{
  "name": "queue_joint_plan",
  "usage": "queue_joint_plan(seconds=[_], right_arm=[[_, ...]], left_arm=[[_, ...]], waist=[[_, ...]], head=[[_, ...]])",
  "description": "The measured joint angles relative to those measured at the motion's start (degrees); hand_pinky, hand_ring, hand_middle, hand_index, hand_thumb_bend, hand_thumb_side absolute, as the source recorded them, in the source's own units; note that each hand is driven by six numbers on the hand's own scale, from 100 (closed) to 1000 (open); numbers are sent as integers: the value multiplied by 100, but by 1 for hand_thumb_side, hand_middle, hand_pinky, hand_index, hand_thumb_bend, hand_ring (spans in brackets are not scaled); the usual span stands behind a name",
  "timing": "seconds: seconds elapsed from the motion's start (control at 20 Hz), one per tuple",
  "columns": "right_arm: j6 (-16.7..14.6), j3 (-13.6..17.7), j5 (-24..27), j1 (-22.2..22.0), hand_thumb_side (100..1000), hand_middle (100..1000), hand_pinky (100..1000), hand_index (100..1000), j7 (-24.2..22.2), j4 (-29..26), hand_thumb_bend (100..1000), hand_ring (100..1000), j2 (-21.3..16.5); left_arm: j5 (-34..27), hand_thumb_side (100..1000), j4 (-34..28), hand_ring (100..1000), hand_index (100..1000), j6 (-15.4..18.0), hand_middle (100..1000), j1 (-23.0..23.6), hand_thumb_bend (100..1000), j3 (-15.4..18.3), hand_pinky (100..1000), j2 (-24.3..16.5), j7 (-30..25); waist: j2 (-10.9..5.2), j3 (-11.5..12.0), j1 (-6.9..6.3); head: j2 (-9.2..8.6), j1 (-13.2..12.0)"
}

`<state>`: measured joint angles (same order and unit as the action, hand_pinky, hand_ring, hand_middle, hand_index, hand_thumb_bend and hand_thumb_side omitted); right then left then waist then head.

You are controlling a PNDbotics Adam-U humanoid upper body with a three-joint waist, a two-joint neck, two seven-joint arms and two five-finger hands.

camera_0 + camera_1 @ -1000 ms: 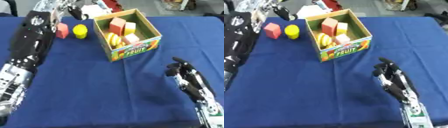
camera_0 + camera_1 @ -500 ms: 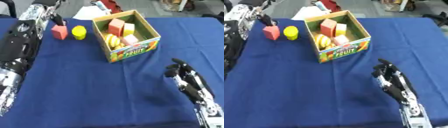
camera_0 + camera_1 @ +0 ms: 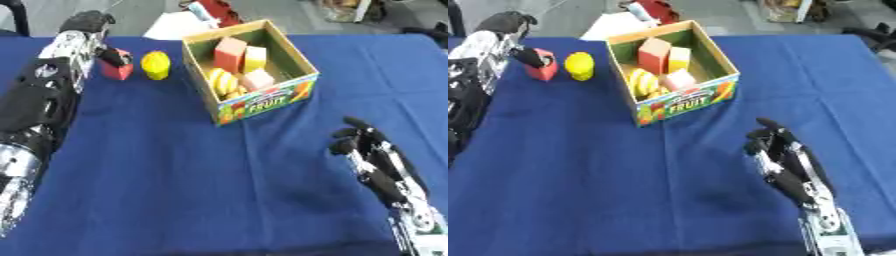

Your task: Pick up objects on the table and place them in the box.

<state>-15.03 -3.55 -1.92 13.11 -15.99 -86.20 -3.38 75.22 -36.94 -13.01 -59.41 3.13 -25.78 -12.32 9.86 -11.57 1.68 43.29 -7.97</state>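
Your left hand (image 3: 109, 56) was at the far left, its dark fingers down on the red block (image 3: 118, 70); whether they had closed round it you could not tell from either view. Just beside the block stood the yellow object (image 3: 156, 65), untouched on the blue tablecloth (image 3: 175, 170). Those two seemed to be all that was left. The fruit box (image 3: 262, 102) already held a red block, pale yellow and pink pieces and something banana-like, so most of the job looked done. Your right hand (image 3: 780, 155) rested idle at the lower right, fingers relaxed, holding nothing. The left fingertips were hard to make out against the block.
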Motion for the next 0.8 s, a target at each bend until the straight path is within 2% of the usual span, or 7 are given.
queue_joint_plan(seconds=[0.3, 0.5, 0.65, 0.8], right_arm=[[2, 0, 0, 0, 399, 656, 647, 896, 2, 0, 100, 634, 0], [2, 0, 1, 0, 399, 656, 648, 896, 2, 0, 100, 634, 1], [2, 0, 1, 0, 399, 656, 648, 896, 2, 0, 100, 634, 1], [2, 0, 1, 0, 399, 656, 647, 896, 2, 0, 100, 634, 1]], left_arm=[[-2, 382, 139, 671, 924, -424, 765, 59, 396, 61, 748, 3, 50], [-65, 399, 194, 667, 914, -504, 756, 89, 400, 62, 746, 6, 20], [-102, 471, 253, 675, 910, -530, 760, 126, 412, 62, 746, 8, -57], [-111, 496, 303, 676, 908, -562, 760, 149, 408, 62, 745, 10, -198]], waist=[[0, 0, 1], [0, 1, 1], [0, 3, 1], [0, 9, 1]], head=[[0, 0], [-1, 0], [-1, -1], [-1, -1]])
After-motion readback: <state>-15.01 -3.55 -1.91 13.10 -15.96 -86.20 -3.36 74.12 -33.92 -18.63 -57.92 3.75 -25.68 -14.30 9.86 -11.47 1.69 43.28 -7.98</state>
